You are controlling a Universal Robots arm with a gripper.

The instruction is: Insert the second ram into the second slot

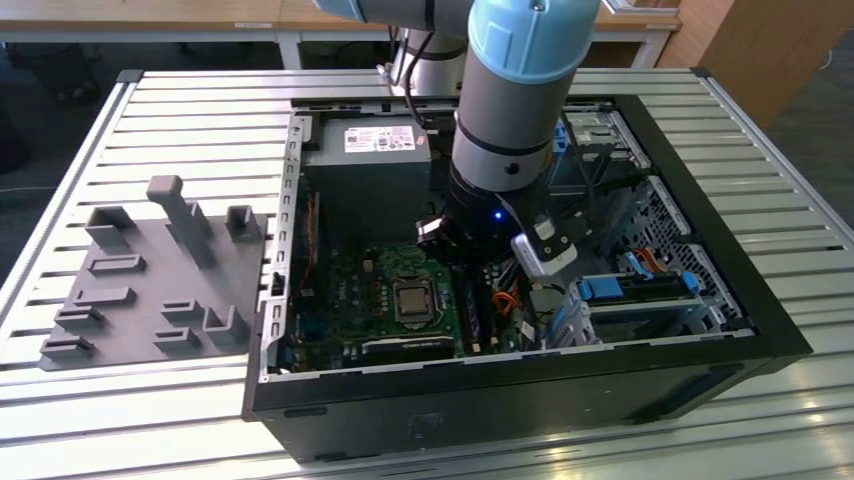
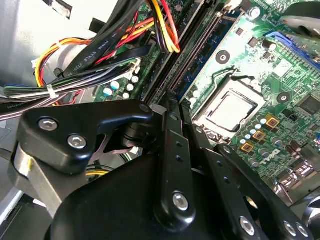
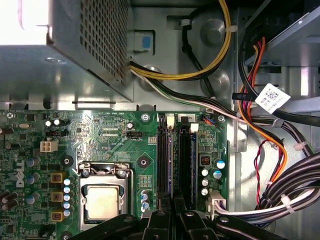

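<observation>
The second ram point(image 3: 171, 155) is a thin blue stick standing on edge among the black memory slots point(image 3: 186, 160), beside the CPU socket point(image 3: 102, 200). In the second wrist view its blue face with dark chips point(image 2: 207, 57) runs away from the fingertips. My gripper point(image 3: 171, 212) sits over the stick's near end, its black fingers point(image 3: 161, 217) drawn together with the blue edge running into the thin gap between them. In the second wrist view the gripper point(image 2: 172, 107) meets the stick's end. In the exterior view my arm point(image 1: 514, 130) reaches down into the open computer case point(image 1: 747, 330).
A grey power supply point(image 1: 367, 150) sits at the far end of the case. Bundled cables point(image 3: 280, 195) lie close beside the slots. Drive bays with light-blue latches point(image 1: 634, 290) are on the exterior view's right. A grey fixture plate point(image 1: 147, 280) lies on the slatted table.
</observation>
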